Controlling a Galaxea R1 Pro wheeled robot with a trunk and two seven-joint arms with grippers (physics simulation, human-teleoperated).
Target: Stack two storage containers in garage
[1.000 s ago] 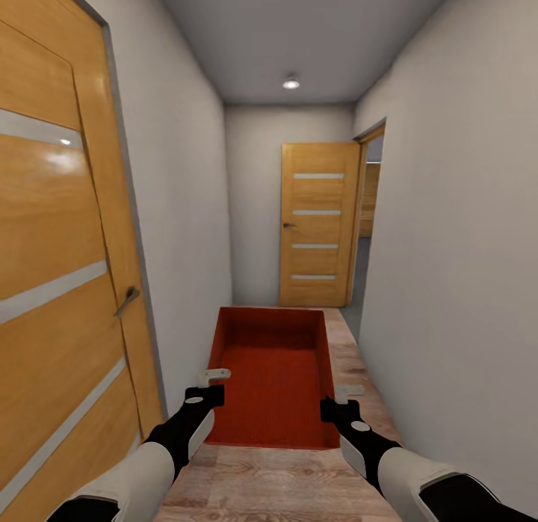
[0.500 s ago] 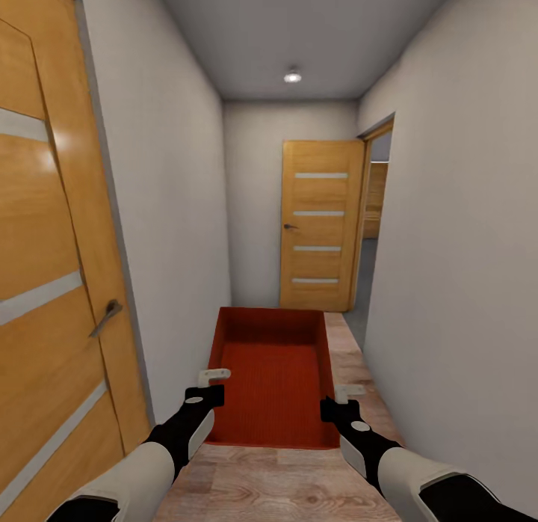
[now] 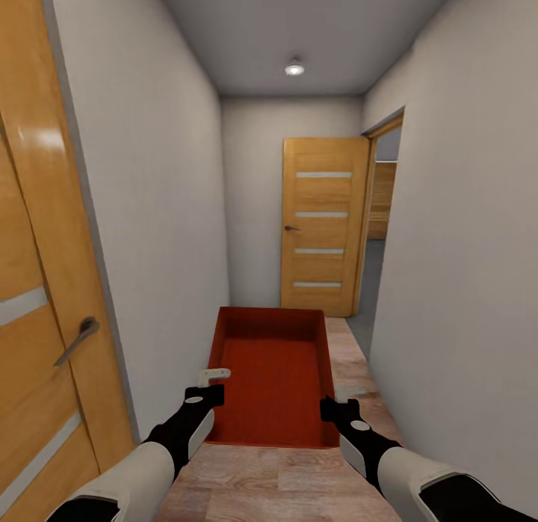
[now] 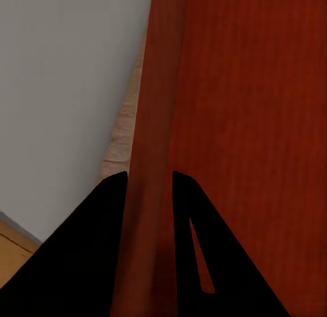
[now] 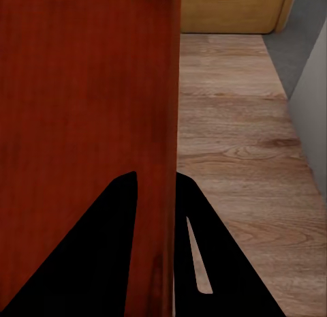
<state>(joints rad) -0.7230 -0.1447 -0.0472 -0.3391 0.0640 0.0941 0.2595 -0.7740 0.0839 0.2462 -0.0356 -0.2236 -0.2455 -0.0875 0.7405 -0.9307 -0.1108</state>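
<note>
head view has me in a narrow white hallway, carrying one storage container [image 3: 273, 376] out front over the wood plank floor [image 3: 284, 481]. my left hand [image 3: 211, 384] is clamped on its left wall, my right hand [image 3: 338, 401] on its right wall.

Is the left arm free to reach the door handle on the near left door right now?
Probably not. The left end effector is clamped on the left wall of the storage container, which the right end effector holds by the other wall. Reaching for the door handle would mean letting go.
</note>
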